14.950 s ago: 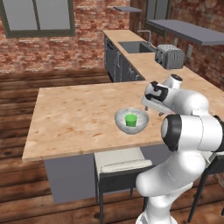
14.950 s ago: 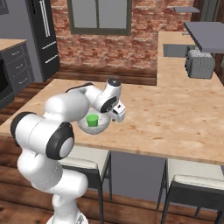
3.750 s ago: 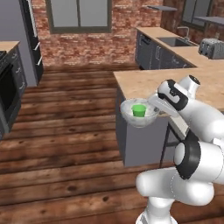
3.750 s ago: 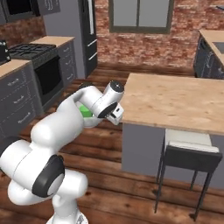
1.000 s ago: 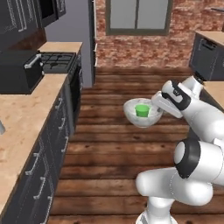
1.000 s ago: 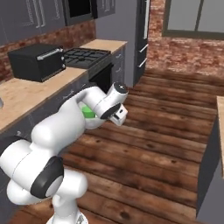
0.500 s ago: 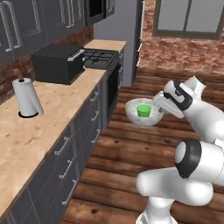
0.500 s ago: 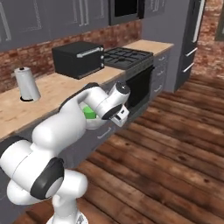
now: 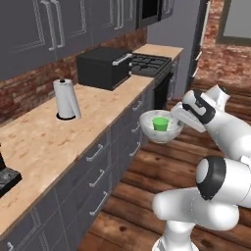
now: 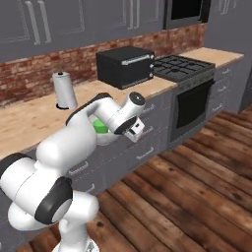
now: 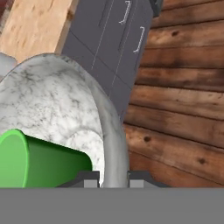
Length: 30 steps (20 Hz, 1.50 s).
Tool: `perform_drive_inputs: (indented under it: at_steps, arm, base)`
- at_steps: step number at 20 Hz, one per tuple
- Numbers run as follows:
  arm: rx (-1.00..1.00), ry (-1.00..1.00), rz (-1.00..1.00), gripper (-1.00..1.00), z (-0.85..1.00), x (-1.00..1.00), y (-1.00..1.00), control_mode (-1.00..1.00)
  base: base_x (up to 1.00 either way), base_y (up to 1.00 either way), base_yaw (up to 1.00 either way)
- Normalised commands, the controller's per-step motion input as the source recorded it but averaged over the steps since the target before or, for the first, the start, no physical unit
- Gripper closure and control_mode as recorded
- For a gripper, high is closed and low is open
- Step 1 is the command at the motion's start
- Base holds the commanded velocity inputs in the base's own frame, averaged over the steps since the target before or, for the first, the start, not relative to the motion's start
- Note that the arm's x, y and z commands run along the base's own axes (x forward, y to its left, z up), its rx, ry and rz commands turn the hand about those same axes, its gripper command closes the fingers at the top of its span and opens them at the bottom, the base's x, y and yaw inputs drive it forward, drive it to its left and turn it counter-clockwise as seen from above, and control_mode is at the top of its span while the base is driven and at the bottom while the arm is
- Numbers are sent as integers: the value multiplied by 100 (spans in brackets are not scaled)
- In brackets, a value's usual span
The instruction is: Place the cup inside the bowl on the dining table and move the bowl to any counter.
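The two-finger gripper (image 11: 113,177) is clamped on the rim of the round, pale grey-white speckled bowl (image 9: 158,133), one dark fingertip (image 11: 89,178) inside the wall and the other outside it. The bowl hangs in the air above the dark wooden plank floor (image 9: 162,166), just beside the grey drawer fronts of the light wood-look counter (image 9: 59,142). The small bright-green cup (image 9: 160,123) sits inside the bowl; in the hand view it stands on the bowl's bottom. On the counter stand a white paper-towel roll (image 9: 66,98) and a black boxy toaster oven, with a dark stove (image 9: 149,62) beyond.
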Motion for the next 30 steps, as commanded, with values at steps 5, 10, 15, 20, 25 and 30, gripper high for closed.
perform_drive_inputs:
  at_steps: [5,10,15,20,25,30]
  arm:
    - [0,0,0,100,0,0,0,100]
    - [0,0,0,100,0,0,0,100]
    - [0,0,0,100,0,0,0,100]
    - [0,0,0,100,0,0,0,100]
    - [0,0,0,100,0,0,0,100]
    - [0,0,0,100,0,0,0,100]
  base:
    - [0,0,37]
    - [0,0,44]
    - [0,0,44]
    - [0,0,35]
    - [-9,-6,26]
    - [-4,-2,26]
